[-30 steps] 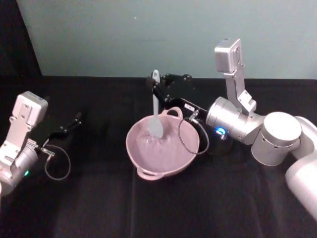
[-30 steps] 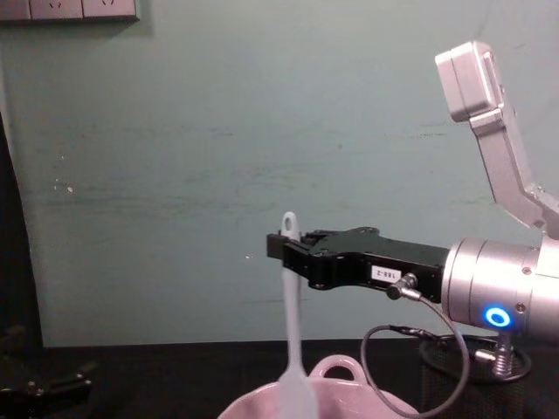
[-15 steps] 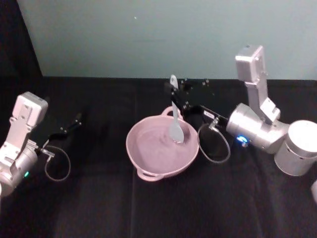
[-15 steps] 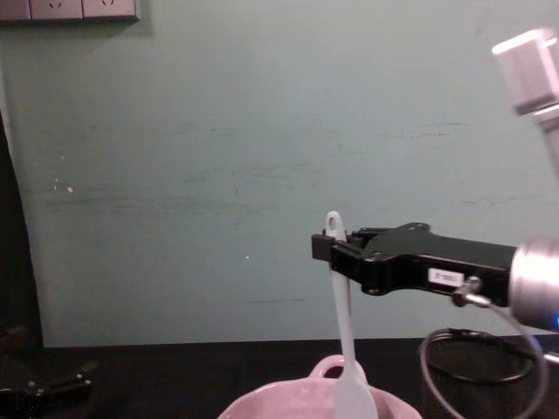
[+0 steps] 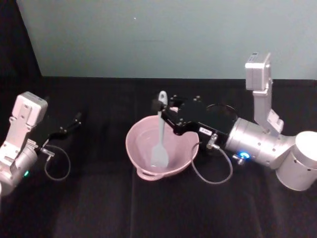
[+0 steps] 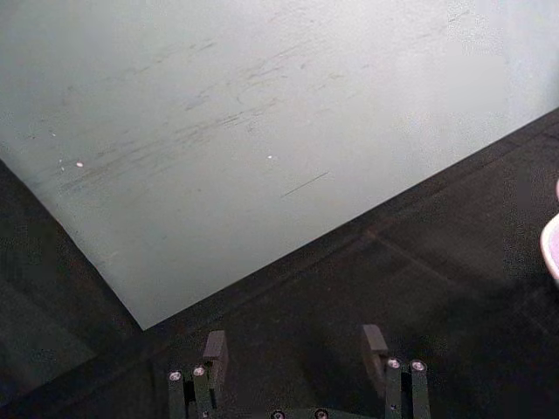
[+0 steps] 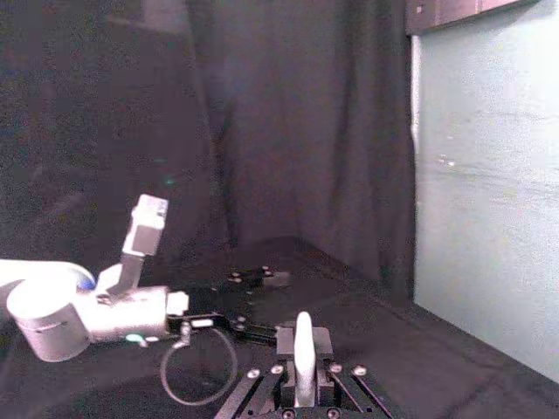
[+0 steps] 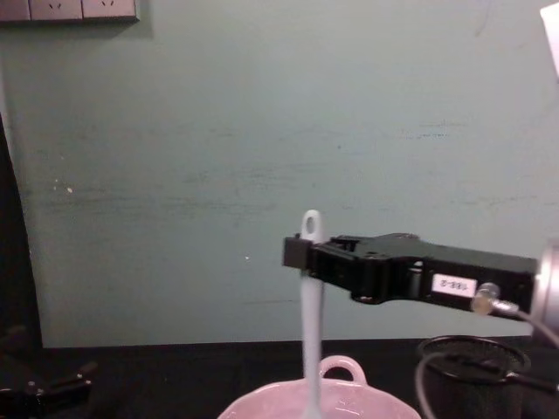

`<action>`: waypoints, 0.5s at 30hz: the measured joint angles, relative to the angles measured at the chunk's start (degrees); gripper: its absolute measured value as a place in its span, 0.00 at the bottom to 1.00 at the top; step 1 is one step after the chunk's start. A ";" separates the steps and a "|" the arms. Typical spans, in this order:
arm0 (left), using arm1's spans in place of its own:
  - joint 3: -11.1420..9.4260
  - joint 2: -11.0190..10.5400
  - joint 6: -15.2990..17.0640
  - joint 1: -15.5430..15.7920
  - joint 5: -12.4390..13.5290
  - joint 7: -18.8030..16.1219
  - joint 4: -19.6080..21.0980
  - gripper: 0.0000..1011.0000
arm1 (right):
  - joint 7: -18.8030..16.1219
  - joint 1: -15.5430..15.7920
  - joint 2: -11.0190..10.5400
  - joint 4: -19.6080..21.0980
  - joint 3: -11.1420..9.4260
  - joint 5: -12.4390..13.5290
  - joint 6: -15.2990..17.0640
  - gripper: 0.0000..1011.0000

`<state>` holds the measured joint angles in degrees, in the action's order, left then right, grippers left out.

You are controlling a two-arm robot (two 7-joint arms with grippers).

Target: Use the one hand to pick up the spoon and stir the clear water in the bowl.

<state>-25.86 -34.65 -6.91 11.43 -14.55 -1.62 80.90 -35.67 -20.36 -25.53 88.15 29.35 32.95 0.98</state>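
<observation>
The right pincer [image 5: 163,105] is pinching the spoon [image 5: 160,134] high on its slim handle, just under the holed tip, which pokes up above the black fingers in the chest view. A grip that high lets the pincer ride clear above the water while the broad head reaches down into the bowl [image 5: 131,148]. The spoon hangs close to upright, so a sweep of the wrist would likely drag the head through the water rather than lay it flat. The head sits toward the near side of the bowl's inside. Whether it touches the bottom I cannot tell from the head view.

The arm reaches in from the right, low over the bench [image 5: 99,198] and across the bowl's far right rim (the black wire-mesh cup [image 8: 476,384] stands behind it, seemingly out of the stirring path). The bowl stands mid-bench.

The left pincer [image 6: 295,349], fingers spread and holding nothing, lies parked at the left of the bench, well apart from the bowl, as suits a one-handed job. I judge the stirring to be under way.
</observation>
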 joint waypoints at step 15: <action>0.00 0.00 0.00 0.00 0.00 0.00 0.00 1.00 | 3.06 -4.93 8.11 -10.71 3.73 -4.71 -6.81 0.13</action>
<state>-25.86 -34.65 -6.91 11.43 -14.55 -1.62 80.90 -32.60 -25.29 -17.41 77.44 33.08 28.24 -5.83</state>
